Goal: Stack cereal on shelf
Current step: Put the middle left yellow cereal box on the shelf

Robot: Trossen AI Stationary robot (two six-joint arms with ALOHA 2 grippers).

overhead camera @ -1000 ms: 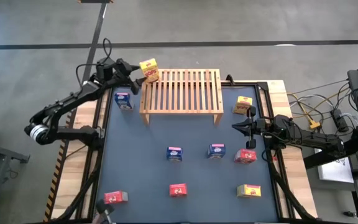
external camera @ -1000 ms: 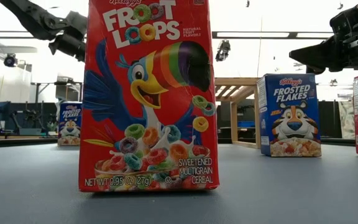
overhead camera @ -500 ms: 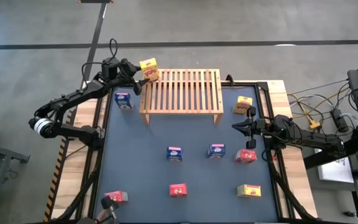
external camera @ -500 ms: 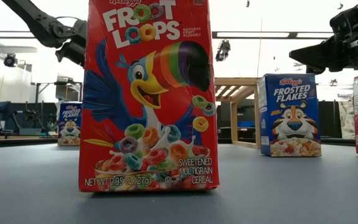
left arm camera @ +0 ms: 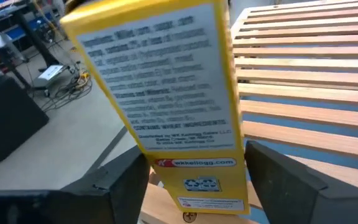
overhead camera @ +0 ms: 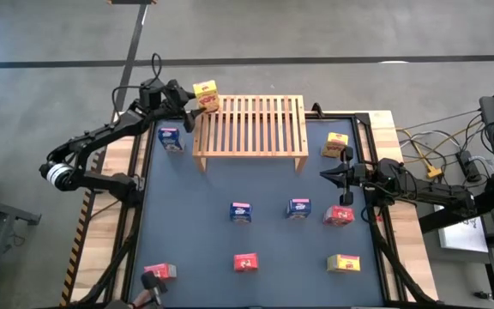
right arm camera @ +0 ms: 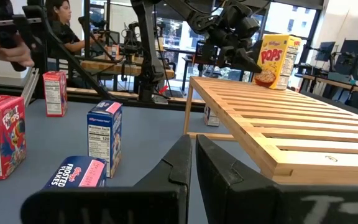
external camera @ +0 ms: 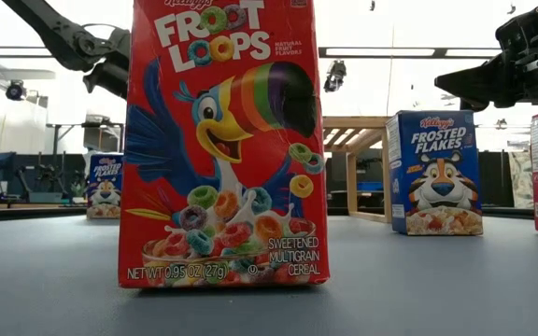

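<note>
Cereal boxes stand scattered over the dark counter (overhead camera: 195, 232), and one of them, a yellow box (overhead camera: 205, 96), is at the far left corner of the shelf (overhead camera: 251, 126), tilted, with its lower end at the slatted top. The left gripper (overhead camera: 187, 105) is clamped on this yellow box; in the left wrist view the two dark fingers (left arm camera: 126, 186) press on either side of its lower part, with the slats just beyond. A blue box (overhead camera: 171, 138) stands on the counter just left of the shelf's left leg. A second yellow box (overhead camera: 335, 145) sits to the right of the shelf, near the right gripper (overhead camera: 326, 175), which hovers above the counter with its fingers closed together and nothing between them. Toward the middle stand two more blue boxes (overhead camera: 241, 211) and a red box (overhead camera: 339, 215); along the near edge are two red boxes (overhead camera: 245, 263) and a third yellow box (overhead camera: 343, 263). A person (right arm camera: 64, 28) sits in the room beyond.
</note>
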